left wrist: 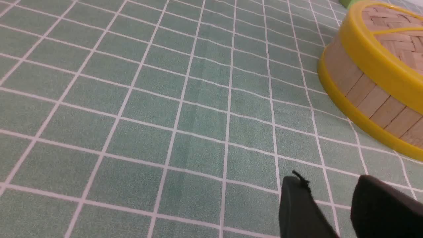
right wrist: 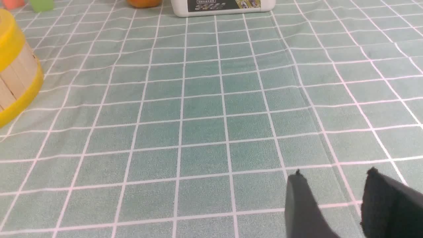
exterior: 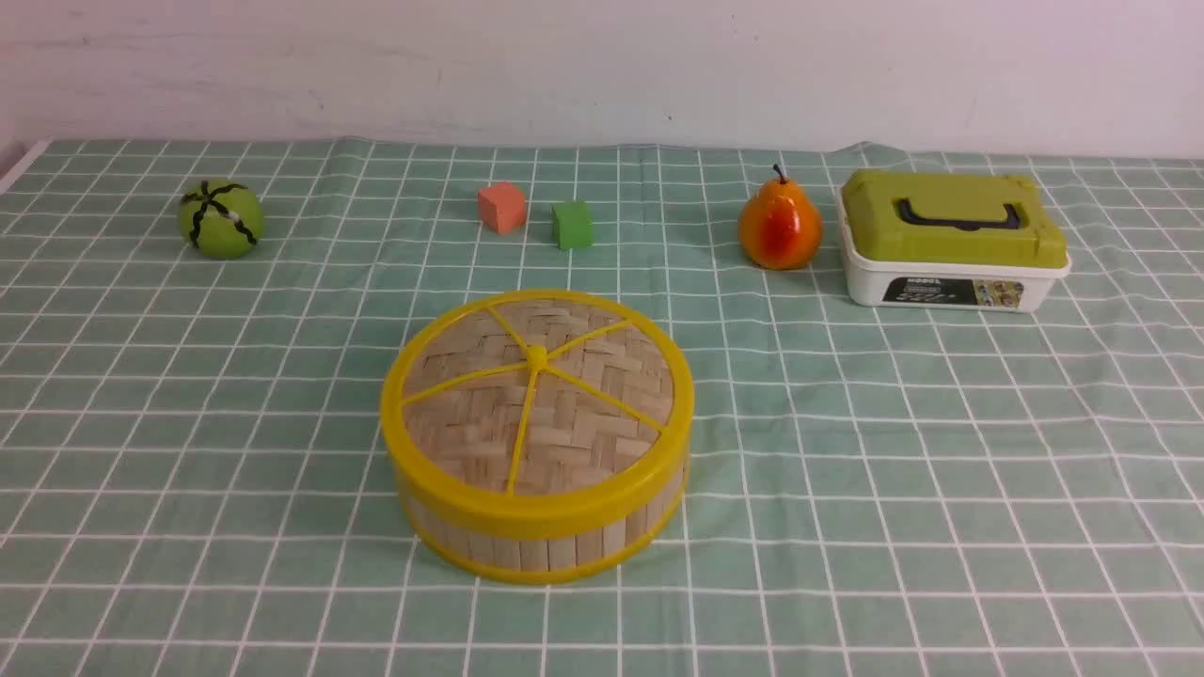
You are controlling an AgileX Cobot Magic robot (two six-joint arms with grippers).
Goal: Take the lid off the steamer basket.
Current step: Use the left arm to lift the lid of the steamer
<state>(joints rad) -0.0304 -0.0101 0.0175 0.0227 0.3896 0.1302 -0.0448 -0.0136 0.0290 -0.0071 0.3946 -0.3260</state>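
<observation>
The lid (exterior: 536,395), woven bamboo with a yellow rim, yellow spokes and a small centre knob, sits closed on the steamer basket (exterior: 541,541) in the middle of the table. Part of the lid (left wrist: 390,36) and the basket wall (left wrist: 370,96) show in the left wrist view. The basket's edge (right wrist: 16,79) shows in the right wrist view. My left gripper (left wrist: 328,181) is open and empty above the cloth, apart from the basket. My right gripper (right wrist: 333,175) is open and empty above bare cloth. Neither gripper shows in the front view.
A green-checked cloth (exterior: 941,470) covers the table. At the back stand a green ball (exterior: 221,219), an orange cube (exterior: 501,207), a green cube (exterior: 572,225), a pear (exterior: 779,226) and a white box with an olive-green lid (exterior: 952,240).
</observation>
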